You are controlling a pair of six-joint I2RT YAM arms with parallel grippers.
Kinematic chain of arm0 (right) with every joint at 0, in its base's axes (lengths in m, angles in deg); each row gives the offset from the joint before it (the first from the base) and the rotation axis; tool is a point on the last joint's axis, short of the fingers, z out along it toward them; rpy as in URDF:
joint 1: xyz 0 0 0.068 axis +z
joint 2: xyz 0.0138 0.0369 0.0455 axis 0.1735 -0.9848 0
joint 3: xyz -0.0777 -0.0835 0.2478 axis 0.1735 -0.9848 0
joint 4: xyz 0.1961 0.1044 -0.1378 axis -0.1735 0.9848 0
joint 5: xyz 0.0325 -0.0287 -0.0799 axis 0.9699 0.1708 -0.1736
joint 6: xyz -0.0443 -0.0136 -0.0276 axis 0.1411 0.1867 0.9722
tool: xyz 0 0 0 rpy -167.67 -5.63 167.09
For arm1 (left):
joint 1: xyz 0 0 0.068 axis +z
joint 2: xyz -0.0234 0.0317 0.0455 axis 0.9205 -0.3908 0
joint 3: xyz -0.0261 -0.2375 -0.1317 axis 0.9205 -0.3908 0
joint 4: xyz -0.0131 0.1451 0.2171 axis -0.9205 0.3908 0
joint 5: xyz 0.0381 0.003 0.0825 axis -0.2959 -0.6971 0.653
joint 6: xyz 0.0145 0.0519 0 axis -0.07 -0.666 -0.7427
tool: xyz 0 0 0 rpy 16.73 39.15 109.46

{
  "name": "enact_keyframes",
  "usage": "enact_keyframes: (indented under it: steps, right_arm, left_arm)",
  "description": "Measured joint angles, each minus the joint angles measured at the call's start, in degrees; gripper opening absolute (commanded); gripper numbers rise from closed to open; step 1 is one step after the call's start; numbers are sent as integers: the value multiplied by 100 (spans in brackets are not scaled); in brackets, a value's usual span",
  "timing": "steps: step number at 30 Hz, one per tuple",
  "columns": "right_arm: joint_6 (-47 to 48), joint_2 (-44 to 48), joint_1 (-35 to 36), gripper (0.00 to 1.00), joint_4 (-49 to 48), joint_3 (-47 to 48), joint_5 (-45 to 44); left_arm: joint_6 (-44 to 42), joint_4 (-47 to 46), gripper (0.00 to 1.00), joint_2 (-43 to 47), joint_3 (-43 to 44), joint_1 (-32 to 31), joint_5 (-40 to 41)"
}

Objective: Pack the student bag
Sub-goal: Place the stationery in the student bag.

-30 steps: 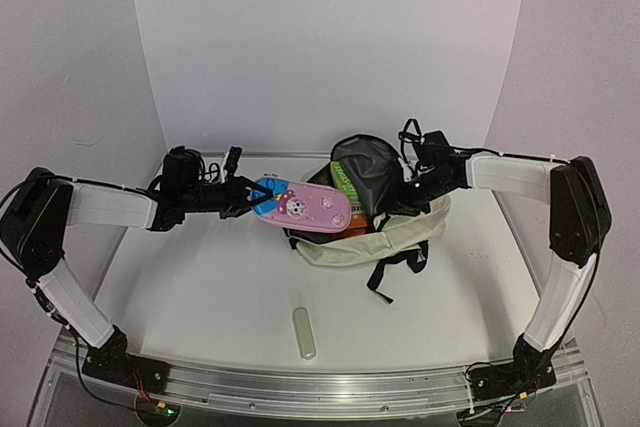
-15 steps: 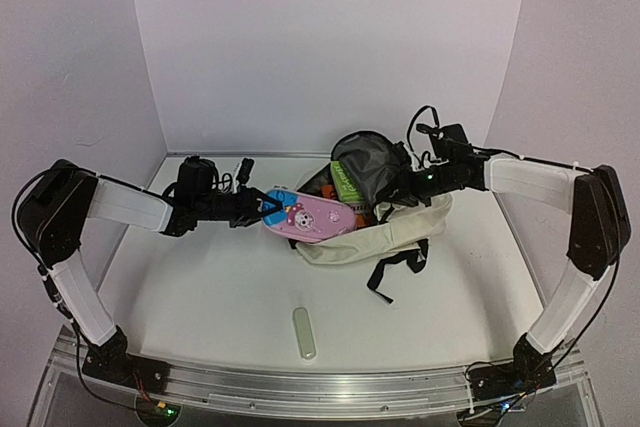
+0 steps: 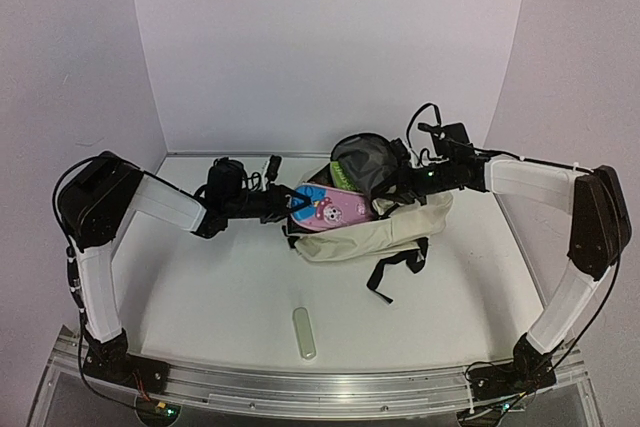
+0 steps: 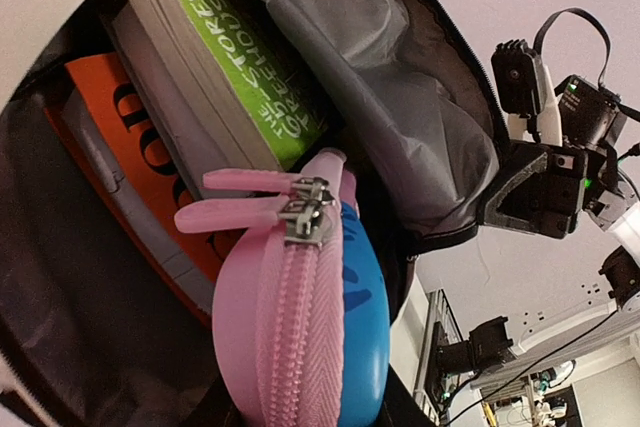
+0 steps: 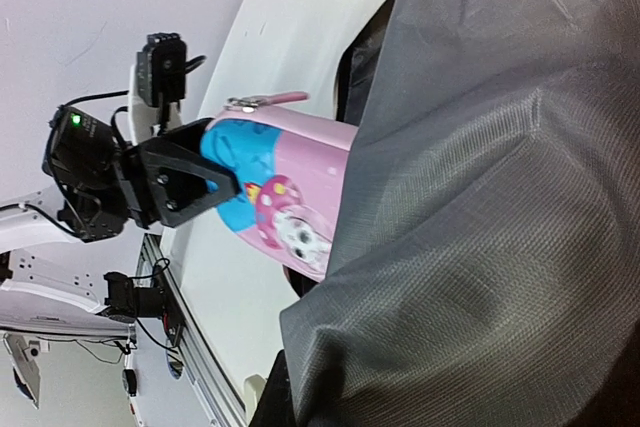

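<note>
Left gripper: your left gripper [image 3: 288,204] is clamped on the blue end of the pink pencil case [image 3: 335,209], jaws part-way apart with the case between them.
Pencil case: it runs straight out ahead of those fingers, lying on its side, and its far end is already past the mouth of the student bag [image 3: 370,237]. In your left wrist view the pink zip runs up the middle and the two zip pulls [image 4: 250,197] stick out to the left near the held end.
Right gripper: your right gripper [image 3: 400,182] has its jaws together at the far right rim of the bag, pinched on the grey lining as far as the views show. That lining fills most of your right wrist view and hides the fingers.
Student bag: it lies on the table [image 3: 200,287] between your two grippers, mouth open toward the left gripper, cream body just below the right gripper, black strap [image 3: 395,267] trailing toward the arm bases.
Inside the bag: just beyond the case's tip, a green book [image 4: 250,57] leans against an orange book [image 4: 120,137], the two touching.
Elsewhere: a pale oblong thing [image 3: 304,332] lies well apart from both grippers, nearer the arm bases.
</note>
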Motion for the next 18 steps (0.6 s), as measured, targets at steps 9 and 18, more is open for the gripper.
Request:
enact_keyframes:
  steps: [9, 18]
  right_arm:
    - [-153, 0, 1, 0, -160, -58, 89]
    - [-144, 0, 1, 0, -273, -291, 104]
  left_arm:
    - [301, -436, 57, -842, 507, -541, 402]
    - [-336, 1370, 62, 41, 271, -507, 1239]
